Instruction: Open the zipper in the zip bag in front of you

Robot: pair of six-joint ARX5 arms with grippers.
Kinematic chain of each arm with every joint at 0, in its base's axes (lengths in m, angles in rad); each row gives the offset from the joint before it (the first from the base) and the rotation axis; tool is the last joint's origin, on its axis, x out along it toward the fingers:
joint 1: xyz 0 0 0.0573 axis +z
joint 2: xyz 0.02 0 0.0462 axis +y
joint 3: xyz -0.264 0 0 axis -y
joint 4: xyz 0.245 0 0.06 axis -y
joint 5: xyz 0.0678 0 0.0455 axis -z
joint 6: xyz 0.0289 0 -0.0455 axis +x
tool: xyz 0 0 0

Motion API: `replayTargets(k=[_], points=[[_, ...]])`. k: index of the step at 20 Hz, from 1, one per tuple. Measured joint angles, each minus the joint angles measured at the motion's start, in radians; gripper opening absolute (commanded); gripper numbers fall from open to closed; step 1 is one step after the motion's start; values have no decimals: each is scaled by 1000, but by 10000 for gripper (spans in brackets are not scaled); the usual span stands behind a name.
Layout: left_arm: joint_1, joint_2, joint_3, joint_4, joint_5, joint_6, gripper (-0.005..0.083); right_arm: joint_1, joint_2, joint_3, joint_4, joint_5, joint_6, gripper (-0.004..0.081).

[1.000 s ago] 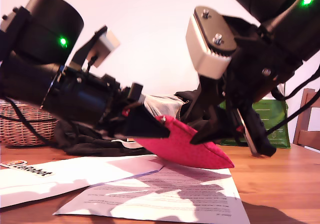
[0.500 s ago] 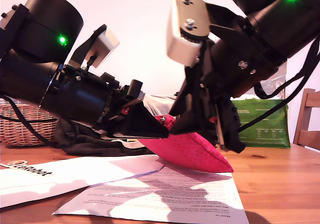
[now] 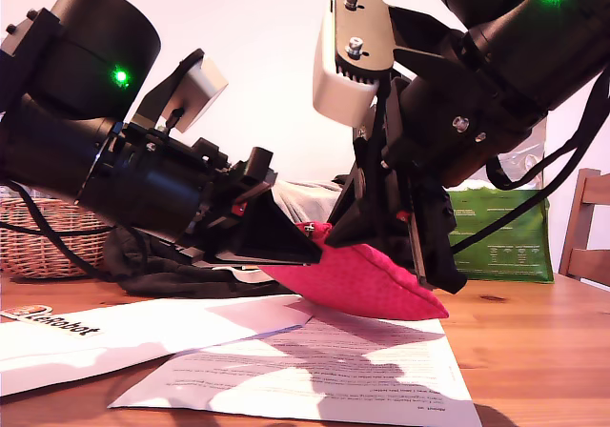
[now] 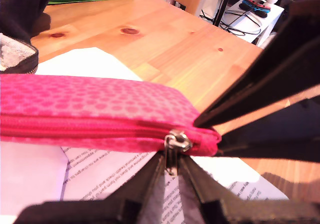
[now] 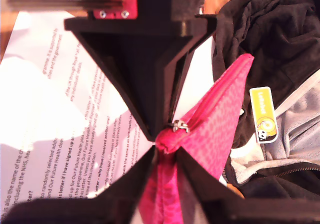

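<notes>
Here my first gripper (image 4: 172, 171) pinches the zipper (image 4: 176, 140) pull; my second gripper (image 5: 165, 144) clamps the zip bag (image 3: 367, 279).

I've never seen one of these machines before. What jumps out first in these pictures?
The bright pink zip bag, held tilted above the printed papers on the wooden table, between two bulky black arms. My first gripper pinches the silver pull tab at the end of the closed zipper, while my second gripper clamps the bag's corner beside it. Behind sit dark clothing and a green bag.
</notes>
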Motion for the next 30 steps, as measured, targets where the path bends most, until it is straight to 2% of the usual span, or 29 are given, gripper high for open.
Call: replayTargets(k=[8,18,22,26,30], points=[[7,0,1,1,-12,-5,-22,6,0,0,0,37,33,-13],[67,-4,5,8,-10,6,-22,5,0,21,-19,47,75,-13],[90,-72,6,-62,-18,37,-22,6,-6,42,-22,44,79,-13],[91,-172,6,-174,-108,115,-22,6,-12,56,-19,36,79,-13],[87,-204,8,-232,-202,185,-22,6,-12,59,-30,32,88,-13]])
